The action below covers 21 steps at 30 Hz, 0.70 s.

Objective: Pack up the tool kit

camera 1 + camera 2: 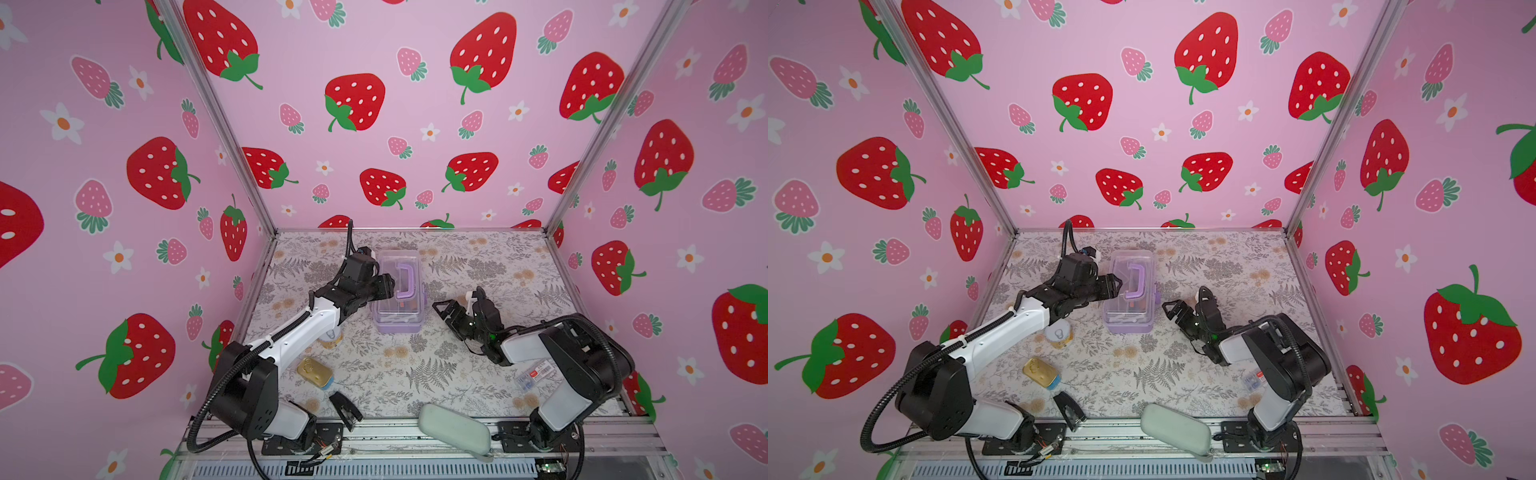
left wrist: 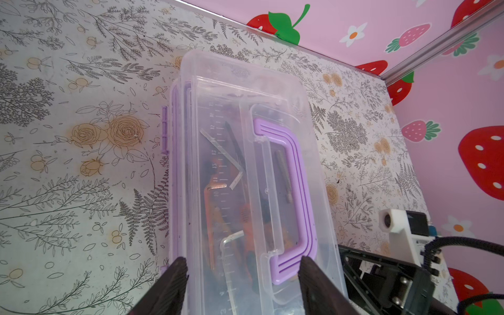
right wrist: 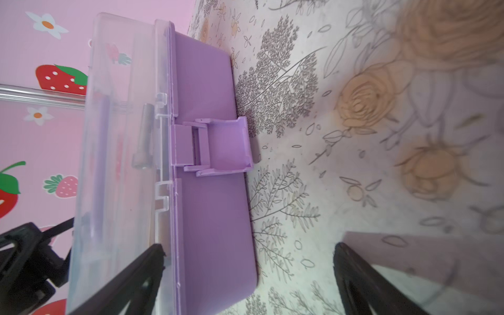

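Note:
The tool kit (image 1: pixel 397 291) (image 1: pixel 1128 293) stands at the back middle of the table with its clear lid down on the lilac base and its lilac handle (image 2: pixel 297 196) lying flat. Through the lid I see hex keys and orange handles (image 2: pixel 218 218). My left gripper (image 1: pixel 388 286) (image 2: pixel 244 283) is open just over the lid's left side, one finger by the lid's edge and one by the handle's end. My right gripper (image 1: pixel 457 301) (image 3: pixel 249 270) stands wide open to the right of the case, facing the lilac latch (image 3: pixel 218 144), whose flap sticks out from the wall.
A round gold tin (image 1: pixel 330 336) sits under the left forearm, a flat gold tin (image 1: pixel 314 372) nearer the front. A small black object (image 1: pixel 345 409) and a pale green pouch (image 1: pixel 455 430) lie at the front edge. A clear packet with a red label (image 1: pixel 538 374) lies under the right arm.

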Tool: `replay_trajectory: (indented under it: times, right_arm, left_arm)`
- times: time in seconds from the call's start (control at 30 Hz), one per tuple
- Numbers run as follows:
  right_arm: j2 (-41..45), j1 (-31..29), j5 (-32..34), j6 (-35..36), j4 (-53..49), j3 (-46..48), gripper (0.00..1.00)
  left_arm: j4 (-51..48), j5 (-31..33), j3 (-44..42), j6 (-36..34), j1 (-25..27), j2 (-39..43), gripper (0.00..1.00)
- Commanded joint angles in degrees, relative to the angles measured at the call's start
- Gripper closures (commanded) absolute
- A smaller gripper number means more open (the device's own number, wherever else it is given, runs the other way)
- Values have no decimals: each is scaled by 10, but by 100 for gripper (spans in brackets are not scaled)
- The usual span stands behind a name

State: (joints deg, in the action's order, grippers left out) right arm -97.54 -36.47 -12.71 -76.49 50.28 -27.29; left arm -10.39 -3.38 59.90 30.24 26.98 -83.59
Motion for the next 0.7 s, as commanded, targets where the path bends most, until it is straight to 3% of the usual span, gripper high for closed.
replay_trajectory:
  times: [0.0,0.2,0.43,0.67]
  right_arm:
    - [-37,-23,21,-128,64,-27,1]
    - [-104,-64,90,-297,215,-33,1]
    - [-133,-77,146,-360,219,-73,1]
    - [-204,-79,146,-422,280,-115,1]
  left_arm:
    - [12,-12,-3,7,-3,-8,32]
    - [22,-14,-7,8,-3,-8,33]
    - [27,-23,-10,13,-3,-10,33]
    - [50,-42,-15,31,2,-29,33]
